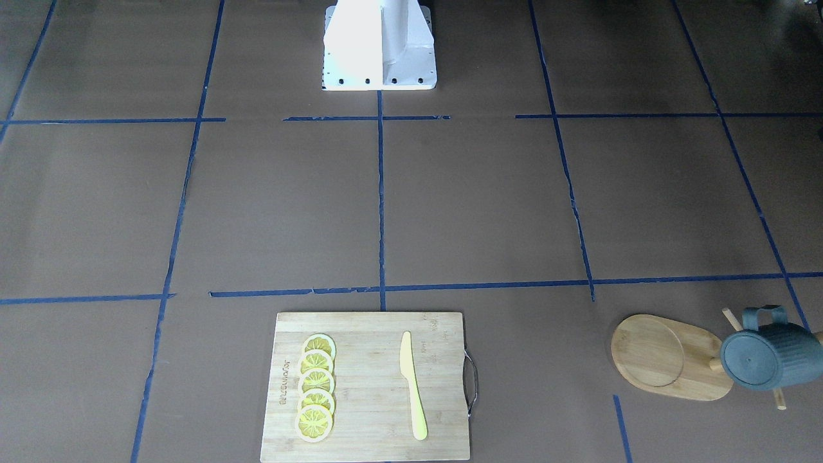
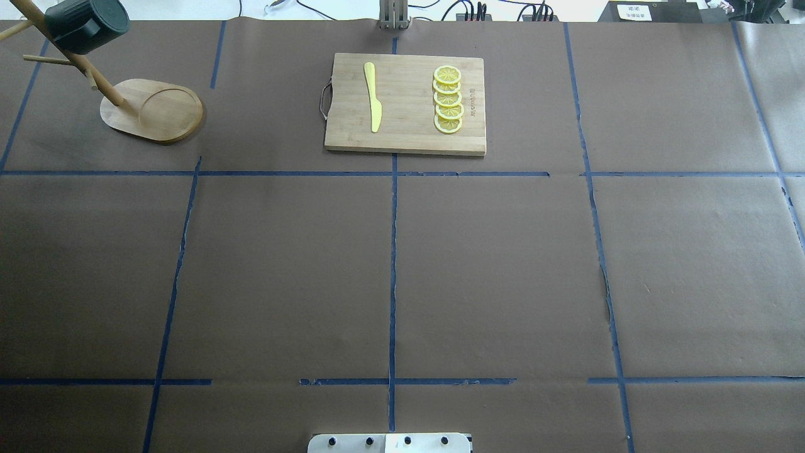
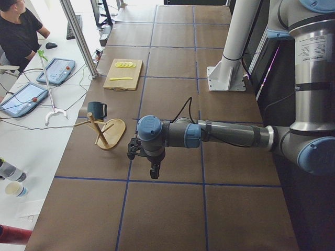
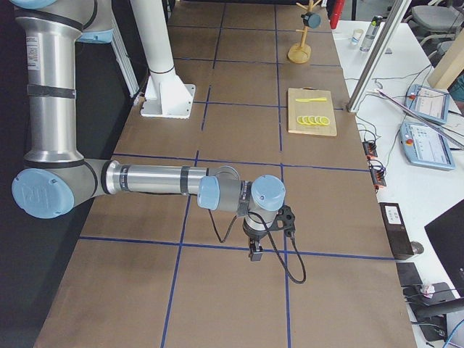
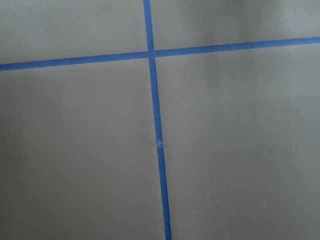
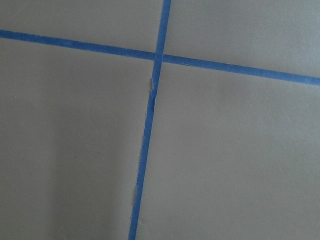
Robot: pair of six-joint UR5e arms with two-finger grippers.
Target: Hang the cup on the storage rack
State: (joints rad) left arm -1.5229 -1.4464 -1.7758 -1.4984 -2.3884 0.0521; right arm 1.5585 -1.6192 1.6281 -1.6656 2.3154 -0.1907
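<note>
Cup (image 1: 768,357): dark blue-grey, hung high on rack (image 1: 669,357), clear of tabletop (image 1: 450,206). Long axis tilted. Round underside turned up toward the front-facing camera, ribbed body behind it, mouth hidden, handle toward the robot. Carrying peg not discernible. Profile with handle shown only by the left side view.

Rack: bamboo, oval base flat, well apart from board (image 1: 370,386), on the robot's left of it.

Board: five lemon slices (image 1: 315,379) in a row, yellow knife (image 1: 411,386) beside them.

Left tool (image 3: 152,170): seen only from the left side, pointing down, nearer the robot than board; open or closed, cannot tell.

Right tool (image 4: 255,250): seen only from the right side, pointing down; likewise cannot tell.

Wrist views: blue tape (image 5: 155,52) crossings only.
</note>
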